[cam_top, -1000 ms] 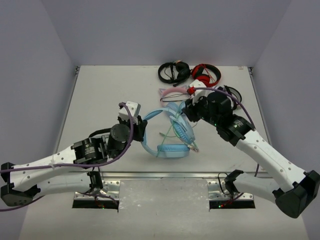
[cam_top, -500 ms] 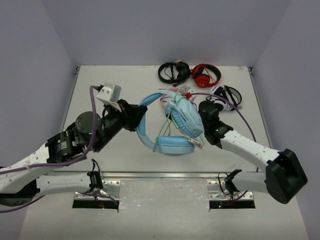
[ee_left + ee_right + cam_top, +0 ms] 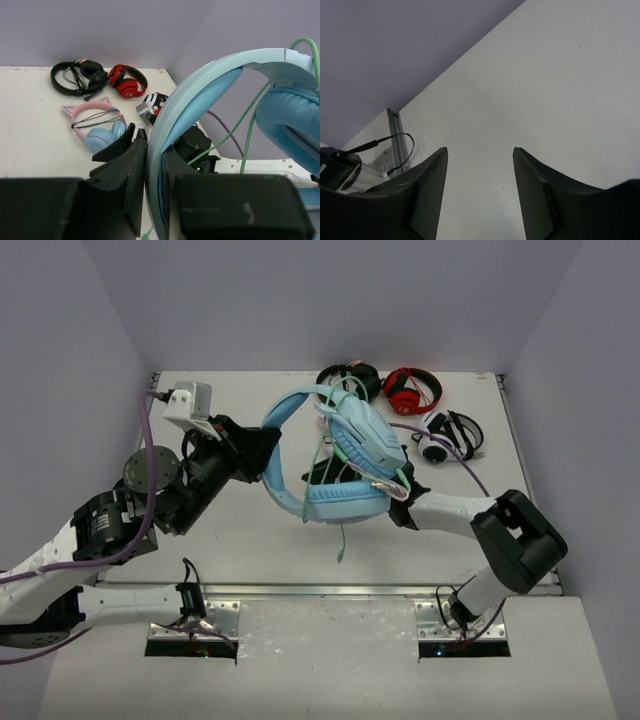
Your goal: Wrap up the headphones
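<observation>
While the left pincer [image 3: 265,452] clamps their headband [image 3: 200,75], the headphones [image 3: 350,450] hang above the white bench [image 3: 240,530]; right pincer [image 3: 479,160] gapes empty beside the lower cup. Lilac walls [image 3: 330,300] enclose.

Four spare pairs of headphones lying on a white table [image 3: 220,540] enclosed by pale purple walls [image 3: 330,300].

At the far edge, right of centre, black headphones [image 3: 362,378] lie just left of red headphones [image 3: 405,398], close enough that contact cannot be told. Nearer and further right sit white-and-black headphones [image 3: 437,445] with a dark cable looped beside them. Pink-and-blue cat-ear headphones [image 3: 97,137] lie flat, nearer than the black pair; they show clearly only in the left wrist view. Two metal plates [image 3: 215,618] sit along the table's near edge, one left and one right.
</observation>
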Controlling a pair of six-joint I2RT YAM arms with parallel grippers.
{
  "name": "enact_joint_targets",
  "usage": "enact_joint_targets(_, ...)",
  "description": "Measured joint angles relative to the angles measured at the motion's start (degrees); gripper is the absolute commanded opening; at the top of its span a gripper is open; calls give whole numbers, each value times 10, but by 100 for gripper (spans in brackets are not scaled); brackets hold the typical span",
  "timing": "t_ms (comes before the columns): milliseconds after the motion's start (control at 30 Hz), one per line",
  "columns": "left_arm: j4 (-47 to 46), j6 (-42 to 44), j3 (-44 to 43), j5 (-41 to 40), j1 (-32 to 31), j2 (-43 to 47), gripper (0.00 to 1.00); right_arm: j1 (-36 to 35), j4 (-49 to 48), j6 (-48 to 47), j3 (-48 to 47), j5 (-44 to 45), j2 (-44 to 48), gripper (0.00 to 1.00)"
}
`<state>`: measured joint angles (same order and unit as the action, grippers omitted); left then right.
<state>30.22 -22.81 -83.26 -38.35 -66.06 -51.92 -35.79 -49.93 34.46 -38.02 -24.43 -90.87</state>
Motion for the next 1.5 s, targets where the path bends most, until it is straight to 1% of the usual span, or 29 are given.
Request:
enact_joint_targets(100,17,-2,0,-15,0,-5,0,-3,-2,5,23,20,30,61)
enact_joint_targets(133,22,-3,0,-18,0,-6,0,-4,12,4,32,34,51,64)
enact_joint_targets(167,26,-3,0,-21,0,-7,0,-5,25,2,37,46,70,71)
enact_joint_targets(200,30,-4,2,-23,0,-7,0,-4,41,0,39,55,89,79)
enact_joint_targets(233,32,-5,3,-24,0,-7,0,-4,59,-4,41,67,116,85)
enact_joint_targets(367,33,-13,18,-23,0,2,0,-4,110,-28,52,102,222,91)
enact_joint_targets(500,34,-16,26,-17,0,11,0,-4,160,-50,70,136,303,92)
enact_joint_targets(567,35,-17,27,-10,0,15,0,-4,194,-59,76,157,336,99)
enact_joint_targets(700,35,-18,27,7,0,17,0,-4,256,-68,76,205,381,99)
enact_joint_targets(733,35,-18,27,12,0,17,0,-4,276,-67,75,228,389,99)
enact_joint_targets(933,35,-18,27,38,0,17,0,-4,393,-53,51,348,394,99)
enact_joint_targets(1033,35,-19,27,44,0,18,0,-3,435,-44,46,376,395,99)
enact_joint_targets(1133,39,-23,27,41,0,19,0,-3,445,-57,51,330,420,99)
enact_joint_targets(1233,52,-32,27,24,0,20,0,-3,415,-87,76,248,482,99)
enact_joint_targets(1333,67,-38,27,5,0,20,0,-3,401,-117,85,181,522,99)
enact_joint_targets(1433,83,-44,26,-11,0,19,0,-3,389,-143,97,102,541,97)
enact_joint_targets(1500,90,-45,26,-17,0,20,0,-3,388,-154,100,60,537,97)
